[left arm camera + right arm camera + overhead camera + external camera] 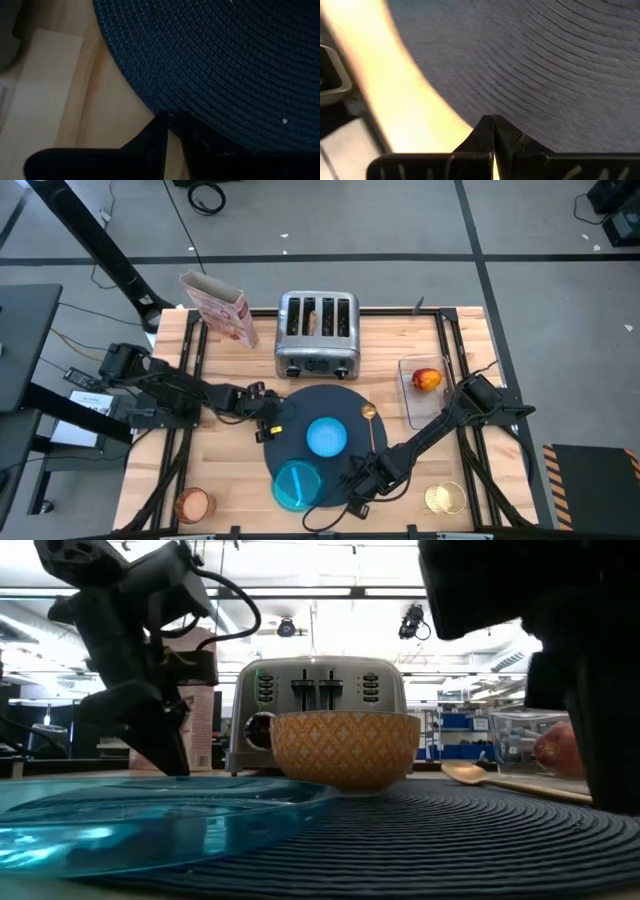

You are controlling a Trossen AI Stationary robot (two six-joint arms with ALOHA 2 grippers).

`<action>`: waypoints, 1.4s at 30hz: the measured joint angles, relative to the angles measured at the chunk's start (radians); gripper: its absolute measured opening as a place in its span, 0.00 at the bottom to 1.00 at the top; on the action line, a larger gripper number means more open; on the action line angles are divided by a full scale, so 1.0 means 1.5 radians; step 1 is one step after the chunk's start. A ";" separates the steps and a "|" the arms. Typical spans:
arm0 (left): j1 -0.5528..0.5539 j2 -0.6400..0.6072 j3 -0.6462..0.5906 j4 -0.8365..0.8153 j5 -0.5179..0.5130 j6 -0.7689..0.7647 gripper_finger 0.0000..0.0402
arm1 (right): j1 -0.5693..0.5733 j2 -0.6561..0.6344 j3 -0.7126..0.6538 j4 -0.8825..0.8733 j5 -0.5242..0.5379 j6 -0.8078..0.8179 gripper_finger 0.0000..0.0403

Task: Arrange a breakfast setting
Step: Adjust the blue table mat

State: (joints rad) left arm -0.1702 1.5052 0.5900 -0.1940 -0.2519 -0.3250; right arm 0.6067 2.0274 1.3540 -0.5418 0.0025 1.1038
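Left gripper (268,427) at mat's (300,402) 9 o'clock edge, fingers (155,137) clamped on the rim. Right gripper (360,485) at mat's 5 o'clock edge, fingers pressed together. Bowl (326,436) at mat centre; plate (297,485) overlaps its 7 o'clock rim; spoon (371,420) at 3 o'clock.

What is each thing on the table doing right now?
Mat: flat, left gripper pinching its edge.
Bowl: upright on the mat.
Plate: partly on the mat.
Spoon: lying on the mat's edge.
Toast: in the toaster.
Fruit: in a clear container.
Left gripper: shut on mat.
Right gripper: shut on nothing.
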 joint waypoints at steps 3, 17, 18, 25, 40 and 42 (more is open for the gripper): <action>0.011 0.001 -0.001 0.011 -0.001 0.012 0.13 | 0.000 -0.001 0.000 0.025 0.002 0.002 0.01; 0.065 0.002 -0.002 0.095 -0.011 0.056 0.13 | -0.015 -0.004 0.067 -0.021 0.006 -0.042 0.01; 0.065 0.002 -0.002 0.096 -0.011 0.051 0.14 | -0.015 -0.004 0.086 -0.046 0.008 -0.053 0.01; 0.049 -0.108 0.028 -0.064 0.003 -0.038 0.14 | -0.034 -0.005 0.229 -0.215 0.107 -0.172 0.01; -0.112 -0.232 -0.013 -0.090 -0.065 -0.250 0.14 | -0.240 0.000 0.169 -0.143 0.067 -0.530 0.01; -0.112 -0.214 -0.040 -0.065 -0.064 -0.256 0.14 | -0.248 0.000 0.144 -0.083 0.037 -0.550 0.01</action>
State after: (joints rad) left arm -0.3378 1.1846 0.5297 -0.2910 -0.3472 -0.7090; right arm 0.2343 2.0270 1.5695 -0.6663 0.0585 0.2785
